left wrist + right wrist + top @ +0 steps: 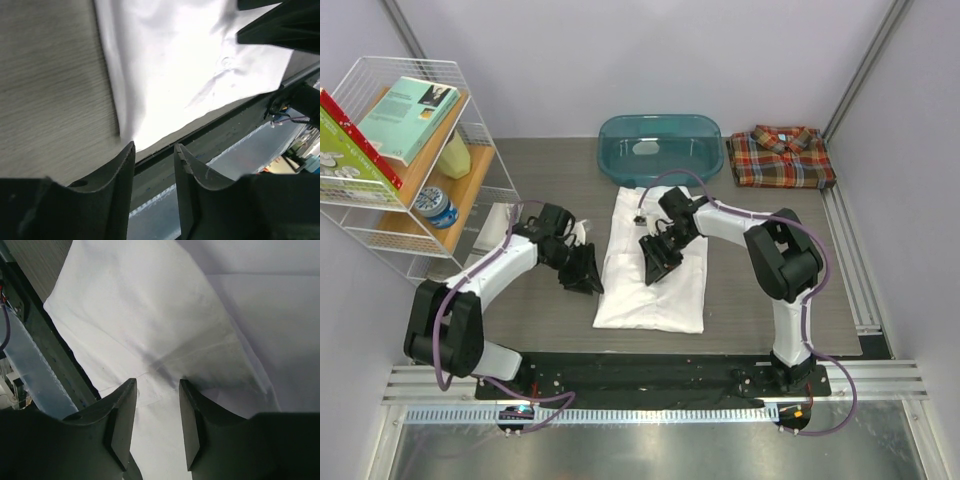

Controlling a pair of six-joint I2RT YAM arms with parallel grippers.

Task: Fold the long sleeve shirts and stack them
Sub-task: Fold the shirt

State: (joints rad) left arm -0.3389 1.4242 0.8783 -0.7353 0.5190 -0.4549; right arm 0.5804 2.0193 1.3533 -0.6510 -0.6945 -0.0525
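Top external: white shirt (672, 298) folded lengthwise, plaid shirt (781, 157) folded far right; left gripper (588, 280) and right gripper (654, 272) narrowly parted, empty; next, likely pinch its near edge

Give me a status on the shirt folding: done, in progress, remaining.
Done: the plaid shirt lies folded at the far right, beside the teal tub. In hand: the white shirt lies mid-table as a long panel with no sleeves sticking out. The right gripper hangs open over it and the left gripper is open at its left edge, neither holding cloth. Left: fold the white shirt shorter, then stack the two shirts.
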